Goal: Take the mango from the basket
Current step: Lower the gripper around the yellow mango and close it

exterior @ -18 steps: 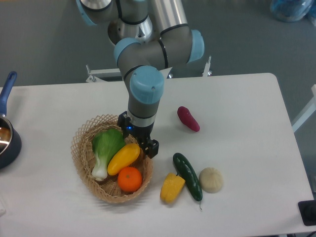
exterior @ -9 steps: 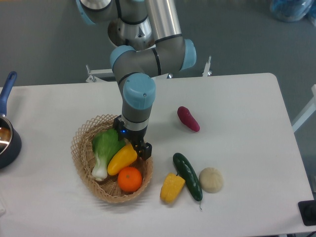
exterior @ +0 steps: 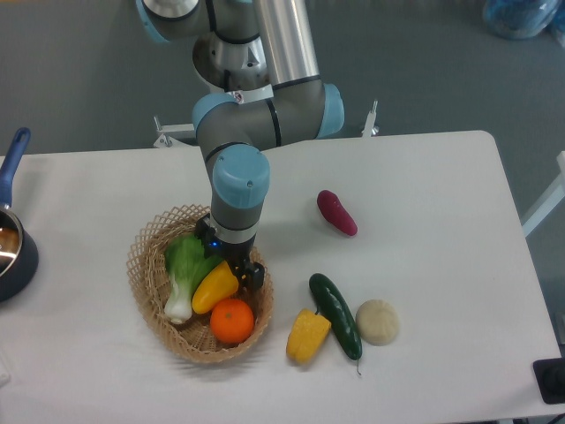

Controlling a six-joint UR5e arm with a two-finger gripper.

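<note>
Basket (exterior: 150,265): an oval wicker one on the white table (exterior: 441,194), holding three things; every place below is given from it.
Mango (exterior: 214,287): yellow-orange, lying slantwise in the middle of the basket, its upper right end under the gripper.
Gripper (exterior: 240,268): lowered into the right side of the basket, right at the mango's upper end; the arm's wrist hides the fingers from above, so I cannot tell whether they are spread or pressed onto the fruit.
Cabbage (exterior: 187,265): green leaves and a white stalk, in the left half of the basket, touching the mango's left side.
Orange (exterior: 232,321): in the near end of the basket, just below the mango.
Yellow pepper (exterior: 307,336): on the table just right of the basket's near end.
Cucumber (exterior: 335,315): dark green, beside the pepper on the side away from the basket.
Pale round thing (exterior: 377,321): further right, just past the cucumber.
Purple sweet potato (exterior: 337,213): on the table, up and to the right of the basket, well apart.
Pot (exterior: 13,238): dark blue with a blue handle, at the table's left edge, left of the basket.
</note>
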